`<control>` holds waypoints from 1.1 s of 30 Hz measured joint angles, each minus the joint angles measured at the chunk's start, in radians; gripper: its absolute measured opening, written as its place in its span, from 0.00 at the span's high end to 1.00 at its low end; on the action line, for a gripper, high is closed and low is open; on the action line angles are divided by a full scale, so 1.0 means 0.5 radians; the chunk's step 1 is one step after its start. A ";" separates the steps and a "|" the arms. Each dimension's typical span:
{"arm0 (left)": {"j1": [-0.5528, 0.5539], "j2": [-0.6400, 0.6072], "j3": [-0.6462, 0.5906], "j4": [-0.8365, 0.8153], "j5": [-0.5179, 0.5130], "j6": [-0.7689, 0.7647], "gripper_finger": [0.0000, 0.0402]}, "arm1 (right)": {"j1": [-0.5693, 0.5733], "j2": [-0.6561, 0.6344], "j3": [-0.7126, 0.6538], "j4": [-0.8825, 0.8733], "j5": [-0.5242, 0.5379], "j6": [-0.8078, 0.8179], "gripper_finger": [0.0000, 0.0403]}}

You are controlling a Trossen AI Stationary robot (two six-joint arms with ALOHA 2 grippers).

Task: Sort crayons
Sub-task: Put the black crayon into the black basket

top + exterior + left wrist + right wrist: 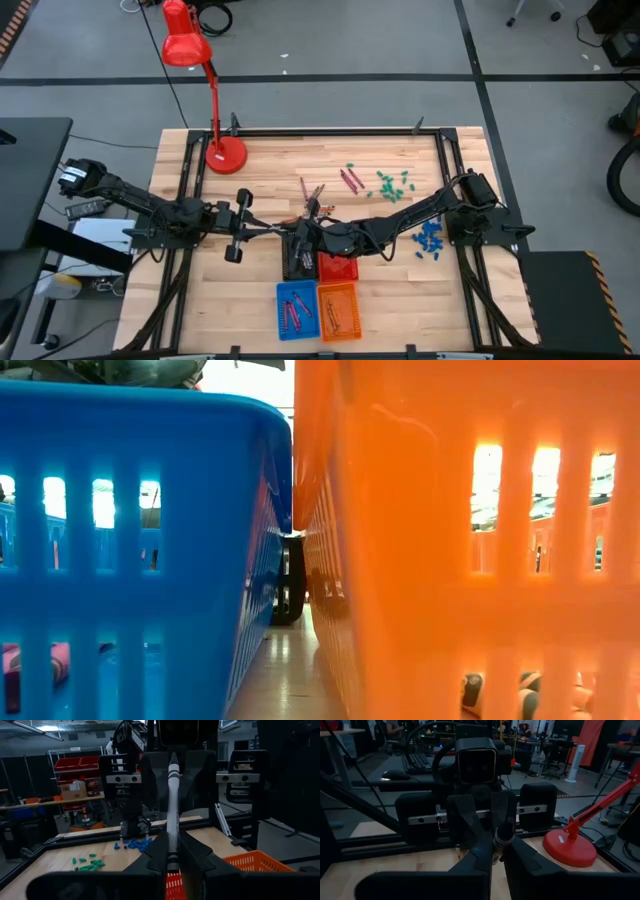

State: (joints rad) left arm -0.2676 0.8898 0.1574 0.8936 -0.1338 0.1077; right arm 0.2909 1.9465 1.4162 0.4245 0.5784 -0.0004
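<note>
A pale grey crayon (173,810) with a dark band is held in the air between my two grippers, which meet tip to tip over the table's middle, next to the black basket. My left gripper (173,847) is shut on one end of it. My right gripper (499,851) faces it and is shut on the other end. Loose maroon crayons (350,180) and a few more crayons (310,192) lie on the wooden table farther back. In the high view the held crayon is hidden between the two grippers (303,236). My left gripper pinches the crayon's near end (172,862) between its two fingers, coming level from the table's left. The crayon lies along the fingers and sticks out past their tips, clear of the table. My right gripper pinches the crayon's other end (500,840) between its two fingertips, coming level from the table's right. The crayon lies along these fingers too, lifted clear.
A blue basket (295,310) and an orange basket (338,310), each with crayons inside, stand at the near edge. Green pieces (390,185) and blue pieces (430,240) lie toward the right. A red desk lamp (225,155) stands at the far left.
</note>
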 joint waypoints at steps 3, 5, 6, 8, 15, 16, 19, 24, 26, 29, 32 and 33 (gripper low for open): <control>0.000 0.000 0.000 -0.013 -0.040 -0.002 0.87 | 0.000 0.000 0.000 -0.014 0.002 0.002 0.90; 0.000 0.000 0.000 -0.027 -0.067 -0.005 0.82 | 0.000 0.000 0.000 -0.024 0.008 0.000 0.90; 0.000 0.000 0.000 -0.031 -0.076 -0.005 0.79 | -0.002 0.000 0.000 -0.026 0.009 0.001 0.90; 0.002 0.000 0.000 -0.046 -0.081 -0.004 0.72 | -0.002 0.000 0.000 -0.053 0.010 0.032 0.90; 0.002 0.001 0.001 -0.225 -0.081 0.018 0.57 | -0.002 -0.001 0.000 -0.367 0.008 0.299 0.89; 0.002 0.001 0.001 -0.240 -0.081 0.019 0.57 | -0.002 -0.001 0.000 -0.427 0.008 0.354 0.89; 0.002 0.001 0.001 -0.289 -0.081 0.021 0.56 | -0.001 -0.001 0.000 -0.572 0.007 0.511 0.89; 0.004 0.001 0.001 -0.400 -0.082 0.023 0.56 | -0.002 -0.001 0.000 -0.719 -0.070 0.717 0.89; 0.004 0.001 0.001 -0.486 -0.083 -0.007 0.56 | -0.002 -0.001 0.000 -0.775 -0.125 0.799 0.89; 0.004 0.001 0.001 -0.650 -0.083 -0.076 0.56 | -0.003 -0.001 0.000 -0.839 -0.198 0.899 0.89; 0.004 0.001 0.001 -0.804 -0.084 -0.166 0.56 | -0.005 -0.001 0.000 -0.894 -0.273 0.978 0.89; 0.004 0.001 0.001 -0.850 -0.084 -0.191 0.56 | -0.005 -0.001 0.000 -0.907 -0.308 1.004 0.89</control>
State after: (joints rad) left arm -0.2657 0.8902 0.1577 0.4686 -0.1757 0.0120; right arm 0.2886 1.9461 1.4162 -0.0292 0.4243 0.5016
